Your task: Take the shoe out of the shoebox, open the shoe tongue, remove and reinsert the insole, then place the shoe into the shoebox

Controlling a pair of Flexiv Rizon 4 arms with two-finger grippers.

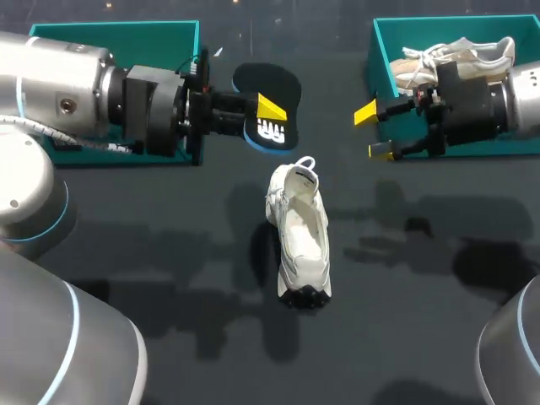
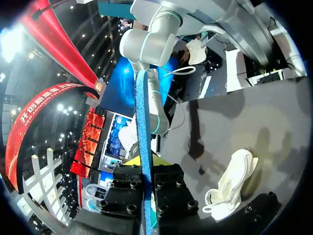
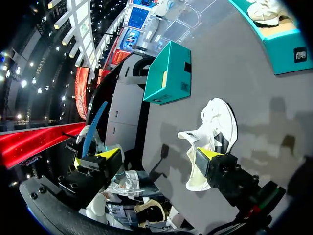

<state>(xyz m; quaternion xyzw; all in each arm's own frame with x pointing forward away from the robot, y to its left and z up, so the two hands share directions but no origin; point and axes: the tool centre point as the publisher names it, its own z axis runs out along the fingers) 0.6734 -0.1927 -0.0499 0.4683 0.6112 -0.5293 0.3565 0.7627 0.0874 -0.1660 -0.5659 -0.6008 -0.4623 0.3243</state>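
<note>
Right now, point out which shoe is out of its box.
The white shoe lying on the open table; the other shoe sits inside the right-hand teal shoebox.

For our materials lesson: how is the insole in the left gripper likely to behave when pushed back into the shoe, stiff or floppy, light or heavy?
The insole looks thin edge-on, so probably light. Clamped in the left gripper, it juts out straight without drooping, so likely springy, not limp. Forced into the shoe, it might buckle.
</note>
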